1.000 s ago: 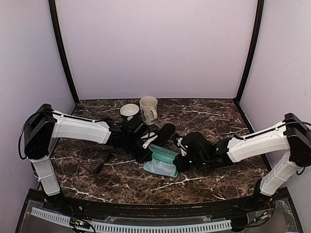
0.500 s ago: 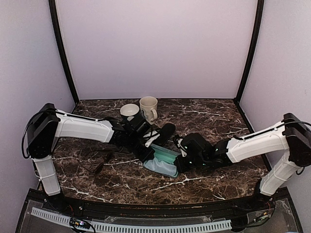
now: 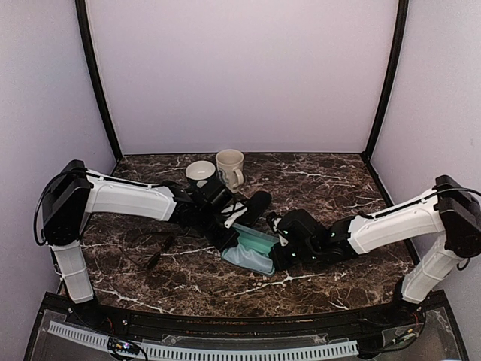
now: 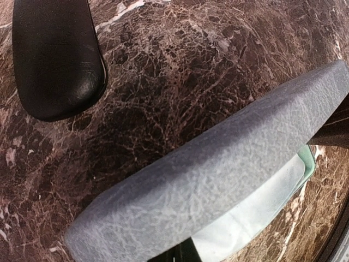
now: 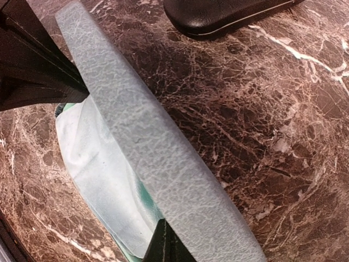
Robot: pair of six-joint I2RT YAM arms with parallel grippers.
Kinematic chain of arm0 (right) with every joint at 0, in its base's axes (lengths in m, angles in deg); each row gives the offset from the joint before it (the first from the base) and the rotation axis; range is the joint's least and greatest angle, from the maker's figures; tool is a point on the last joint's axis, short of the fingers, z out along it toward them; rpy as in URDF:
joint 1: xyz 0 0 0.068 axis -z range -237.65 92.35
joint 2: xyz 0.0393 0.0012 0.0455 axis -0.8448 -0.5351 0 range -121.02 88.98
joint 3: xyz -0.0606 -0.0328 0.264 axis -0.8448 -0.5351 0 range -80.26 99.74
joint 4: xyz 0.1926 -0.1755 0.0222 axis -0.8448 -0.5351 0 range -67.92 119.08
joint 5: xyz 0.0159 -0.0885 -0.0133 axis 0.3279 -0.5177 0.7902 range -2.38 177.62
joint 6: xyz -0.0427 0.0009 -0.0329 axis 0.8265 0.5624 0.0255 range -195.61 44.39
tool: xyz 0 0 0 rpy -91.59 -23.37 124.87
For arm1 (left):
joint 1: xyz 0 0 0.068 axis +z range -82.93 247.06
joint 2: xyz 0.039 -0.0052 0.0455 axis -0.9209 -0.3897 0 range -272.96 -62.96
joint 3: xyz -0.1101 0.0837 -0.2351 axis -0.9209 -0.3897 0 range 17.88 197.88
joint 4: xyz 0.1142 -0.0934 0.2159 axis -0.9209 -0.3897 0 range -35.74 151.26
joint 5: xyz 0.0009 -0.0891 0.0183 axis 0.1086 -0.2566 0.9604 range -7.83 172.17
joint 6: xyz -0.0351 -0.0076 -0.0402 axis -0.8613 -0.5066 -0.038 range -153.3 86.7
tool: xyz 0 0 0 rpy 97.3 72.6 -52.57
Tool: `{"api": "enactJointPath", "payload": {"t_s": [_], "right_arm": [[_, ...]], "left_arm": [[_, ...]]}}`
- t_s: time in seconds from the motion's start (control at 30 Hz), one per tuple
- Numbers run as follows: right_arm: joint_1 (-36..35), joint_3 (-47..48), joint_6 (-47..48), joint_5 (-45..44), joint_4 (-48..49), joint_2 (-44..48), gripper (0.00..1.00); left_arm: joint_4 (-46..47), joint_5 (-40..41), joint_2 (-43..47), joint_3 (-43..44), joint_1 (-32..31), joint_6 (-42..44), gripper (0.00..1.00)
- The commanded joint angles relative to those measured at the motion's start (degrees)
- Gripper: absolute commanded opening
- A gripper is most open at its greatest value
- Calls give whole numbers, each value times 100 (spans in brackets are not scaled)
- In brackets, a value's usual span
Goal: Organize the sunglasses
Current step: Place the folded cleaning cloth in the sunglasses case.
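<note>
Nearest item of note, left of centre in the overhead frame: a thin dark shape lying flat on the marble table top (image 3: pixel 323 286). I take it for the black-framed sunglasses (image 3: pixel 156 254), well apart from both tools. I cannot pick out the second, brownish pair against the stone in any view.

To its right, at frame centre, is the grey-blue case (image 3: pixel 252 252), open, with pale green lining showing. The left gripper (image 3: pixel 228 236) is at its upper-left end and the right gripper (image 3: pixel 277 254) at its right end. Both have their jaws pressed together. I judge each is pinching the case: the textured lid (image 4: pixel 218 180) runs diagonally across each wrist frame, with a dark finger at the bottom edge. The exact contact is hidden.

Further back, above centre, lies the black case (image 3: pixel 256 204), closed, near the grey-blue one but not touching it. At the back of the table stand a mug (image 3: pixel 230 168) and a bowl (image 3: pixel 200 171), side by side.

Step in hand, in my judgement: presenting the open case for loading — no glasses show inside it. The next move calls for one tool to steady the case while the other lets go, travels to the left of frame and takes the black pair by its frame, sparing the thin arms.
</note>
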Motion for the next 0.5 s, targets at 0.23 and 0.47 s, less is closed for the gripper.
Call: {"api": "enactJointPath", "payload": {"t_s": [0.23,0.47], "right_arm": [[-115,24,-40,-309,48,-84,0],[-163,24,-47,-408,43,-68,0]], "left_arm": [[-19,19,107,5,29,-3,0],[35,5,133,-10,20,49,0]]}}
